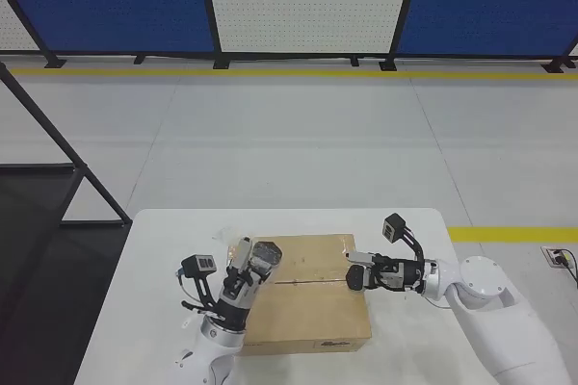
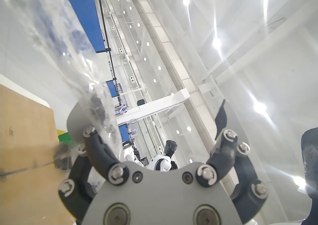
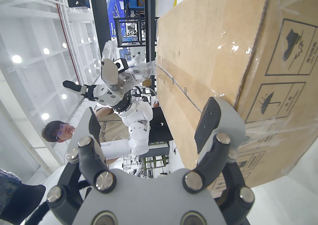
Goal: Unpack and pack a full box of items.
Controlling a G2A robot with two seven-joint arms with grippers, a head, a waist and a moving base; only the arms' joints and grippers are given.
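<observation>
The white bench (image 1: pixel 154 289) stands on a pale grey floor (image 1: pixel 299 135) crossed by a yellow line (image 1: pixel 270 71). Blue and white panels (image 1: pixel 116 24) close off the far side, and a black rack (image 1: pixel 39 212) stands beside the bench. The cardboard box (image 1: pixel 303 308) sits flat in the middle of the bench, flaps shut. Its taped seam runs side to side, from one hand to the other. From above it looks nearly square, so I cannot tell its long axis. The left hand (image 1: pixel 258 256) is raised at the box's left edge, released, with clear plastic film (image 2: pixel 49 37) lying against one finger. The right hand (image 1: pixel 352 269) is at the right edge, released, with one finger close by the top corner.
</observation>
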